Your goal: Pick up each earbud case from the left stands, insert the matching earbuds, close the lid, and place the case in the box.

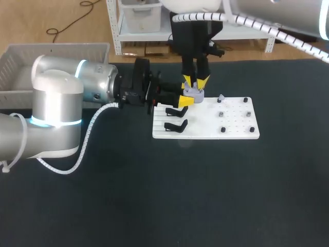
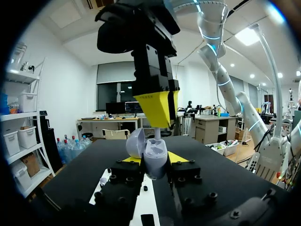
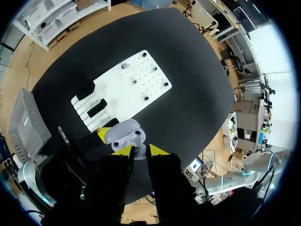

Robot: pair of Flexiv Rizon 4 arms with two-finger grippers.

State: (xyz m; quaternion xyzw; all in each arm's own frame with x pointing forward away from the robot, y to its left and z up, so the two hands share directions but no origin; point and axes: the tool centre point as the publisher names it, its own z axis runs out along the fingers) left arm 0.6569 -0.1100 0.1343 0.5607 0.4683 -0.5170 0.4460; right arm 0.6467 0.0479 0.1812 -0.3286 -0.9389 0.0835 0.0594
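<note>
Left gripper [image 2: 155, 162] fingers clamp the open case [image 2: 153, 155] from both sides, over the board's [image 1: 236, 133] far-left corner. Right gripper [image 3: 139, 151] sits directly above the case, fingers nearly together, pinching an earbud [image 2: 156, 135].

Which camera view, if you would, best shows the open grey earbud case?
The left wrist view: the open grey plastic earbud case looms large, lid raised. The right wrist view shows its two wells from above; the head view only a small grey shape.

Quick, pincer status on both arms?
Left pincer: closed on the open earbud case.
Right pincer: closed on a small white earbud, just above the case.
</note>
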